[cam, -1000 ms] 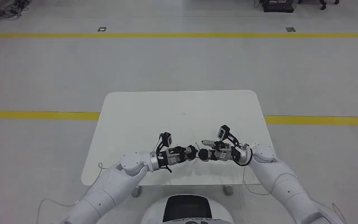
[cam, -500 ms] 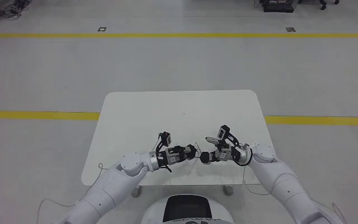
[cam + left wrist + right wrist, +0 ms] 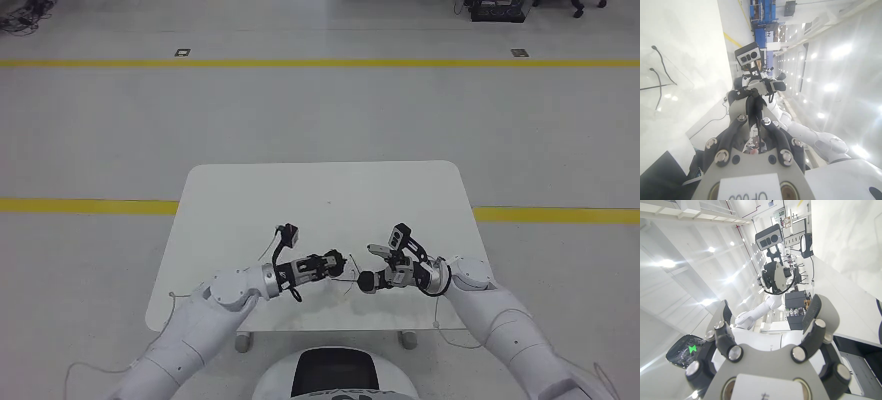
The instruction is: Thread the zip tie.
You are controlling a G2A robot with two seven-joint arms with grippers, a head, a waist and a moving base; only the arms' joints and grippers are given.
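Two claws hang over the middle of the worktop's (image 3: 300,195) near edge, tips facing each other and close together.

- Left claw (image 3: 753,102): pinched tight on the black zip tie (image 3: 758,130), a thin strip visible between its fingers.
- Right claw (image 3: 770,301): spread wide, with nothing between its pads.

Whether the tie's tip touches the right claw cannot be told.

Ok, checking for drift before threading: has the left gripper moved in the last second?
Yes. In the top view the left gripper, shut on the zip tie, has shifted slightly toward the far edge of the table, away from the robot.
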